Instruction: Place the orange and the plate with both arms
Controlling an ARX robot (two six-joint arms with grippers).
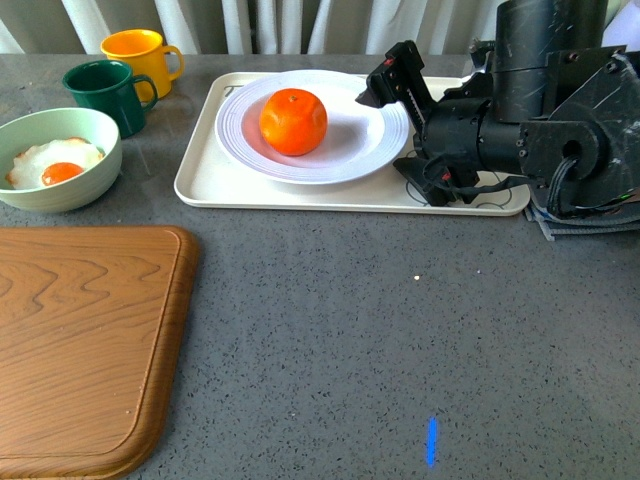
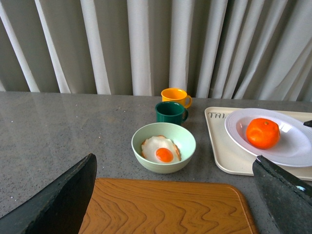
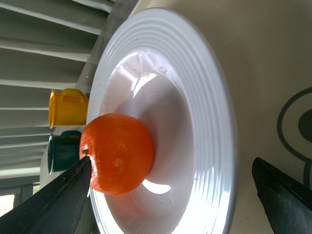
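Observation:
The orange (image 1: 293,121) sits in the middle of the white ribbed plate (image 1: 240,140), which rests on a cream tray (image 1: 200,185) at the back. My right gripper (image 1: 385,135) is open at the plate's right rim, turned on its side, with one finger above the rim and one near the tray. In the right wrist view the orange (image 3: 117,153) and plate (image 3: 209,122) lie just ahead of the open gripper (image 3: 170,204). My left gripper (image 2: 173,204) is open and empty over the wooden board; the orange (image 2: 263,133) and plate (image 2: 292,151) show far off to one side.
A pale green bowl (image 1: 60,160) with a fried egg, a dark green mug (image 1: 108,92) and a yellow mug (image 1: 140,55) stand at the back left. A wooden cutting board (image 1: 85,340) lies at the front left. Curtains hang behind the table.

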